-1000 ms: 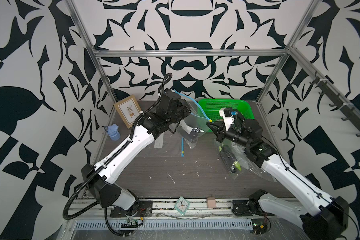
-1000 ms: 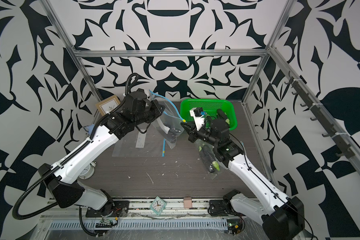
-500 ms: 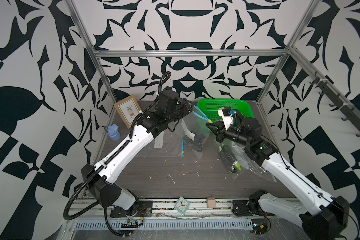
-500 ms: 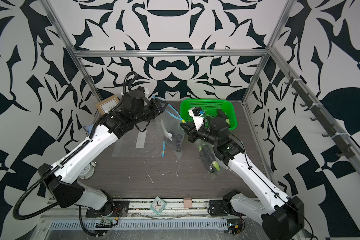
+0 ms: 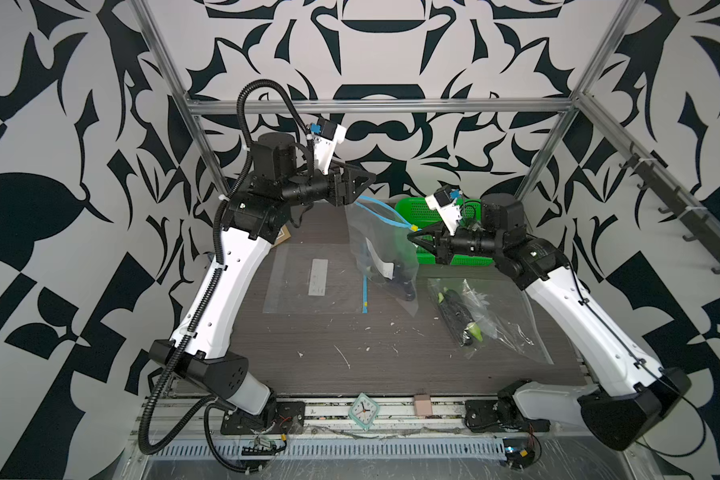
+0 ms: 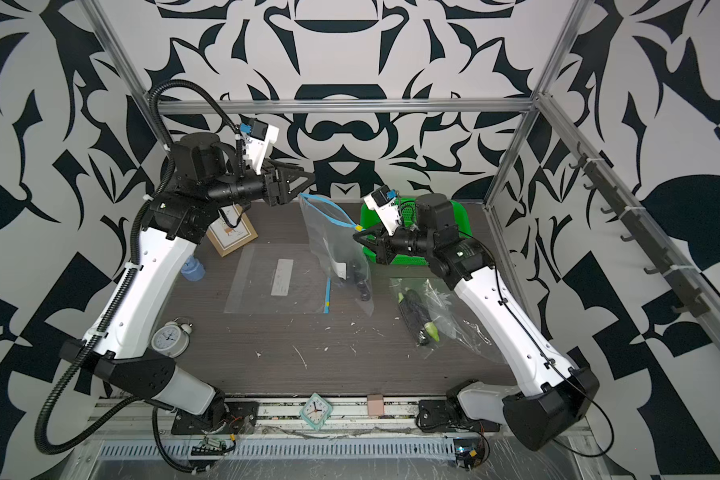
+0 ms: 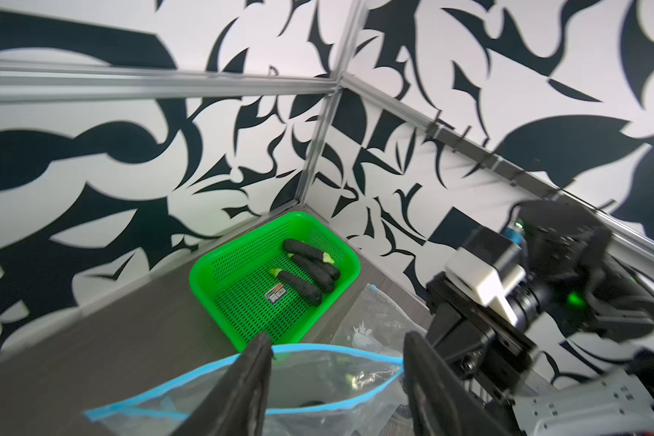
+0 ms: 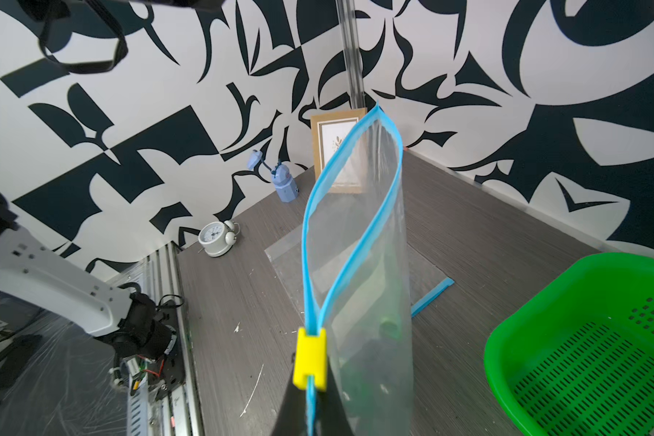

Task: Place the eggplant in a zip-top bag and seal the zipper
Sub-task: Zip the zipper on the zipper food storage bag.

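Bag (image 5: 381, 245) hangs from right tool (image 5: 410, 237); eggplant (image 5: 400, 283) inside, below it.

You have no text here that can be read. A small sticker (image 7: 276, 292) lies on the floor of the green basket (image 7: 219, 264), its print too small to make out. The held bag (image 5: 375, 232) in front of the basket carries a white label (image 6: 341, 270), illegible. The strip label (image 5: 317, 276) on the flat bag (image 5: 292, 291), farther from the basket, is illegible too. The numerals on the square clock (image 5: 364, 410) and the alarm clock (image 6: 169, 338) cannot be read either.
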Controlling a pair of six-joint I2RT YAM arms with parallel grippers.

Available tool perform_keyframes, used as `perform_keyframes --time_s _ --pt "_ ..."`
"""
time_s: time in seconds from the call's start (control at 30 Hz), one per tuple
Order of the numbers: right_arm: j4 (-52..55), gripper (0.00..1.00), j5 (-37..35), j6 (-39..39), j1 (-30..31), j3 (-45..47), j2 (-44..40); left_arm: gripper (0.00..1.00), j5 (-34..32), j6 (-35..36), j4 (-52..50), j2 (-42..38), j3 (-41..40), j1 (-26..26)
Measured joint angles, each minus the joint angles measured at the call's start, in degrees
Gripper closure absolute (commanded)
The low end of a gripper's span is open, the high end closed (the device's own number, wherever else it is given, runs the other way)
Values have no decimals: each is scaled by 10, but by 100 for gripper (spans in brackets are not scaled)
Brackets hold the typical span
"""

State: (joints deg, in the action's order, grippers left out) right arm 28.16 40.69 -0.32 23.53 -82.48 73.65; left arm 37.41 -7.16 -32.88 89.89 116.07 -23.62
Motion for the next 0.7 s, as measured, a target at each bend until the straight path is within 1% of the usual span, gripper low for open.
perform_keyframes --time_s 0.07,0.17,0.3,0.4,0.53,0.7 --pt "50 100 22 -19 -8 -42 13 42 51 64 -47 17 38 -4" --pt "97 100 50 -38 -13 -88 26 42 101 140 -115 39 71 -18" --pt "139 100 80 -50 -13 -117 29 39 124 219 -190 66 99 -46" --pt "160 100 100 -57 -9 -135 38 37 130 253 -226 84 111 -65" --pt "185 100 109 -68 2 -156 58 37 139 280 -258 106 122 -77" --pt "210 100 110 -79 16 -169 75 43 143 308 -290 114 122 -85"
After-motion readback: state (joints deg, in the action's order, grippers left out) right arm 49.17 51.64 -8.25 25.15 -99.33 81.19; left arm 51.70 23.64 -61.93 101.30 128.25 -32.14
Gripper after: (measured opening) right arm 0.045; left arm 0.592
